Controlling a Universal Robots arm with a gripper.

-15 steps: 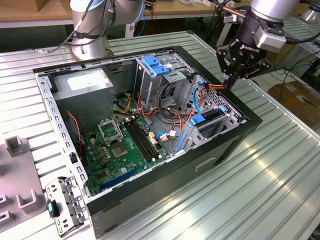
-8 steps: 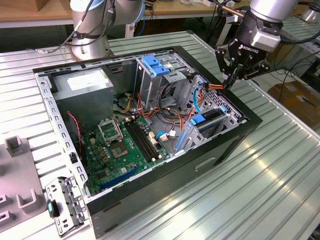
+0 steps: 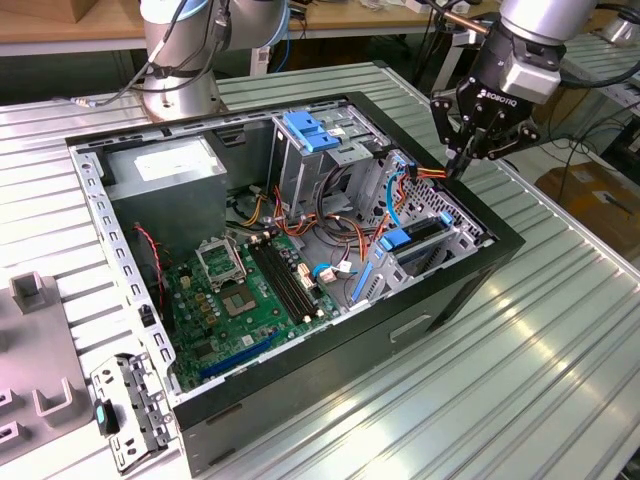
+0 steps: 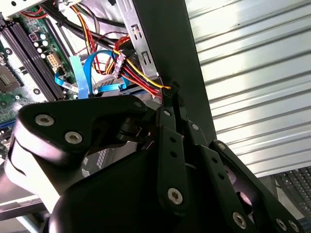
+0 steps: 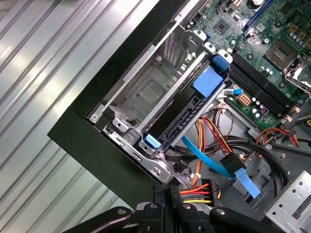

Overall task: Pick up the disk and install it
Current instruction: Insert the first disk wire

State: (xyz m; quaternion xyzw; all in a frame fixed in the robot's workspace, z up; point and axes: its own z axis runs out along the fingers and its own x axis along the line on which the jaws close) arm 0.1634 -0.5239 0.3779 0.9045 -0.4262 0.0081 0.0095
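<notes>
The disk (image 3: pixel 422 232) sits on edge in the drive bay at the front corner of the open computer case (image 3: pixel 440 300), its blue rail tabs showing. The first wrist view shows the disk (image 5: pixel 187 112) as a dark slab between two blue tabs in the metal bay. My gripper (image 3: pixel 458 168) hangs over the case's rim on the exterior view's right, a little behind the disk, with its fingers shut. In both wrist views the gripper (image 4: pixel 173 90) (image 5: pixel 170 193) has its tips right by the red, yellow and black power wires (image 5: pixel 197 191) and their connector. The wires appear to be clamped.
Inside the case are the green motherboard (image 3: pixel 250 290), a grey box with a white sticker (image 3: pixel 165 165), a blue-handled drive cage (image 3: pixel 310 135) and blue ribbon cables (image 5: pixel 204 155). The case lies on a ribbed metal table (image 3: pixel 530 380). Grey fixtures (image 3: pixel 40 400) are at the left.
</notes>
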